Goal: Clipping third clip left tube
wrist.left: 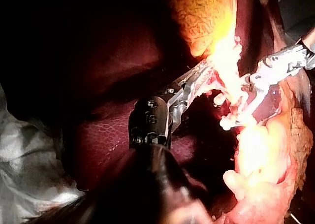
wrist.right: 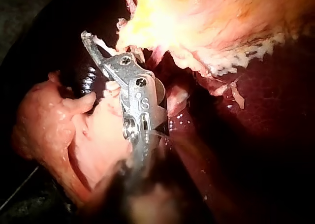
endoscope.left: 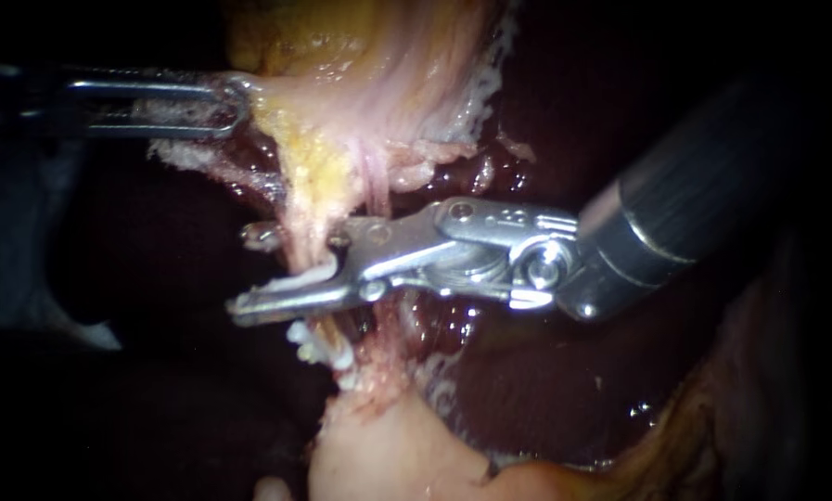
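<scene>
The left tube (endoscope.left: 306,227) is a yellow-pink strand running down from the gallbladder (endoscope.left: 388,56). My right instrument (endoscope.left: 249,272) comes in from the right, and its jaws stand apart with the tube between them, one on each side. White clips (endoscope.left: 318,351) sit on the tube just below these jaws. A second, pinker tube (endoscope.left: 376,181) runs beside it to the right. At the upper left, my left instrument (endoscope.left: 233,102) is shut on the gallbladder's edge and holds it taut. The right wrist view shows the right instrument's jaws (wrist.right: 101,49) against the pale strand.
Dark red liver (endoscope.left: 545,390) lies behind and to the right of the tubes. A pale lump of tissue (endoscope.left: 388,455) sits below the clips. In the left wrist view, the left instrument (wrist.left: 206,74) reaches the brightly lit tissue, with the right instrument (wrist.left: 261,79) beyond it.
</scene>
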Robot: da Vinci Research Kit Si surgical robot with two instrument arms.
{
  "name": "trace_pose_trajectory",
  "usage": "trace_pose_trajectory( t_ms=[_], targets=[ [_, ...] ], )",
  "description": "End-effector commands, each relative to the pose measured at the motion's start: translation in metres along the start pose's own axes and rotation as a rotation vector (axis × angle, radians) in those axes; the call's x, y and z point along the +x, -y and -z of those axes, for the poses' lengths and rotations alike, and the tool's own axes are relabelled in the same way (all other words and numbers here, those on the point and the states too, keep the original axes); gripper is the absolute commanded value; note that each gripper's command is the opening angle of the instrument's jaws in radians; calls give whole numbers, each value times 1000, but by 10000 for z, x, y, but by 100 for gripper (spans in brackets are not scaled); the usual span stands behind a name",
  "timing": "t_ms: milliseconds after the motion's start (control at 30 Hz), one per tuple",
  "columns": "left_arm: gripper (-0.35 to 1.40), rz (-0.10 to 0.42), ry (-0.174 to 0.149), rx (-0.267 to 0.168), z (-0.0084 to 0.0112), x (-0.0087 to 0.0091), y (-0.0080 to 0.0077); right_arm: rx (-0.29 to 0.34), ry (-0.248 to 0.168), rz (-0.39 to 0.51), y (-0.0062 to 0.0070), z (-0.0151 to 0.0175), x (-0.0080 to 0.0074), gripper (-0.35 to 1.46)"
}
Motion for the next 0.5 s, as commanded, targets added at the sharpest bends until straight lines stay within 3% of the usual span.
trace_pose_trajectory(
  t_ms=[33, 267, 500],
  targets=[
    [-35, 0, 0, -1, 0, 0, 0, 3, -3, -14, 5, 2, 7, 46],
    [-35, 0, 0, -1, 0, 0, 1, 2, -24, -40, 24, 5, 37, 43],
    [-35, 0, 0, -1, 0, 0, 1, 1, -25, -70, 26, 4, 37, 35]
  ],
)
